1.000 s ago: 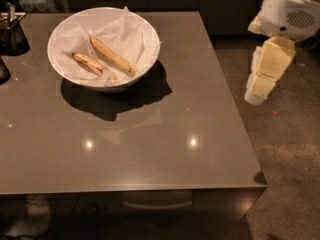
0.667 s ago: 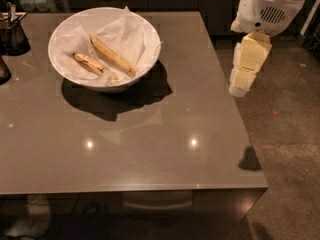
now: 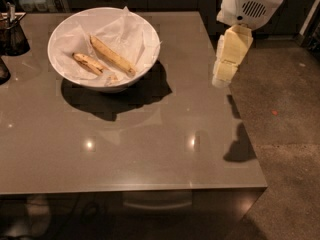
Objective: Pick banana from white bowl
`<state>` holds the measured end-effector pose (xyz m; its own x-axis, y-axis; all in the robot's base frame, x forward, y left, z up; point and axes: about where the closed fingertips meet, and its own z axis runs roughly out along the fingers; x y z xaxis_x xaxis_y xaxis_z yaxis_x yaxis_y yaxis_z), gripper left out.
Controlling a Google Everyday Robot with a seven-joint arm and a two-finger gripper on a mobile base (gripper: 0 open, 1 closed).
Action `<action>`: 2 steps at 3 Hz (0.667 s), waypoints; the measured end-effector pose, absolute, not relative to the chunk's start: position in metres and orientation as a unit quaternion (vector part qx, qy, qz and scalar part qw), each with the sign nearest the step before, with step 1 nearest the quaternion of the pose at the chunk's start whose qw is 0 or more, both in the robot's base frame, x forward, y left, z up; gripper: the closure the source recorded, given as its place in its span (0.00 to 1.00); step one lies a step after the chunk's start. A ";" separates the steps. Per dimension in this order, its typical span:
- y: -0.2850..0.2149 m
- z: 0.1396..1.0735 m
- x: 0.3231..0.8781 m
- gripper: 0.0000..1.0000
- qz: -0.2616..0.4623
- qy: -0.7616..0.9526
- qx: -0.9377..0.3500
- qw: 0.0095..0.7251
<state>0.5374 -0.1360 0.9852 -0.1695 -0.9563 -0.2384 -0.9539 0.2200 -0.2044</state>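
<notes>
The gripper (image 3: 221,80) is hanging well to the right of the white bowl (image 3: 65,34); whether it is open or closed cannot be told. The banana (image 3: 112,55) is lying inside the bowl, beside a shorter brown banana (image 3: 89,63). A good pick is calling for centring over the longer one's middle and closing across it.

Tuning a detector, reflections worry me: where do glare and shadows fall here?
Camera view: two small glare spots on the table; a dark shadow under the white bowl, nearer side; the gripper, above the table's right edge, shadows that edge; the banana is glare-free.
</notes>
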 end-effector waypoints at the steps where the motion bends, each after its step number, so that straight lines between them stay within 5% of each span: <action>1: -0.095 0.986 0.570 0.00 0.017 0.759 -0.632 0.154; 2: -0.033 0.996 0.617 0.00 0.019 0.736 -0.655 0.170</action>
<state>0.6171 -0.0330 0.9959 -0.0843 -0.9580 -0.2740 -0.9706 0.1411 -0.1949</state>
